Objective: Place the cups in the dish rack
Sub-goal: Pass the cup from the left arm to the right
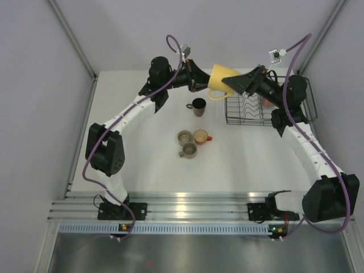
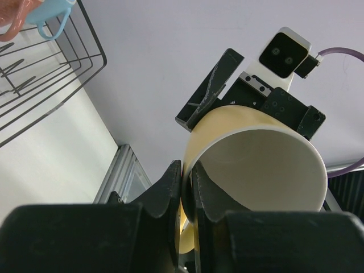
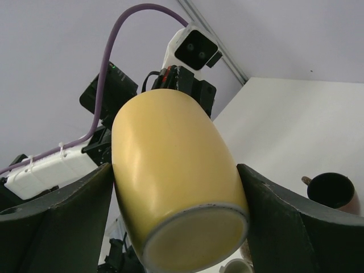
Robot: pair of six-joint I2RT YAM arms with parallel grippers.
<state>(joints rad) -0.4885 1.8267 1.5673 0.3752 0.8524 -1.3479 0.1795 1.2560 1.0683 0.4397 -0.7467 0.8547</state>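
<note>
1. The yellow barrel-shaped ceramic mug point(image 1: 222, 78) hangs in the air at 12 o'clock over the white bench point(image 1: 142, 170), between my two hands.
2. It lies tipped on its side. Its mouth faces the left arm, its flat base faces the right wrist camera, and its loop handle points down toward the bench.
3. The outside is a glossy butter yellow and the inside a paler cream. The base has a thin unglazed ring.
4. My left hand point(image 2: 185, 173) is pinched shut on the mug's rim, with one finger inside the wall and one outside.
5. My right hand point(image 1: 234, 84) has its fingers spread wide around the mug's body, one on each side. I cannot tell whether they press on it.
6. The black wire dish rack point(image 1: 244, 120) sits at 4 o'clock from the mug. It holds a light blue mug point(image 2: 48, 17) and a pink one point(image 2: 11, 25).
7. A dark brown mug point(image 1: 198, 106) stands on the bench at 7 o'clock from the yellow mug.
8. Farther toward 6 o'clock, a small orange mug point(image 1: 201, 136) and two grey-olive mugs point(image 1: 184, 137) point(image 1: 189, 149) stand close together.
</note>
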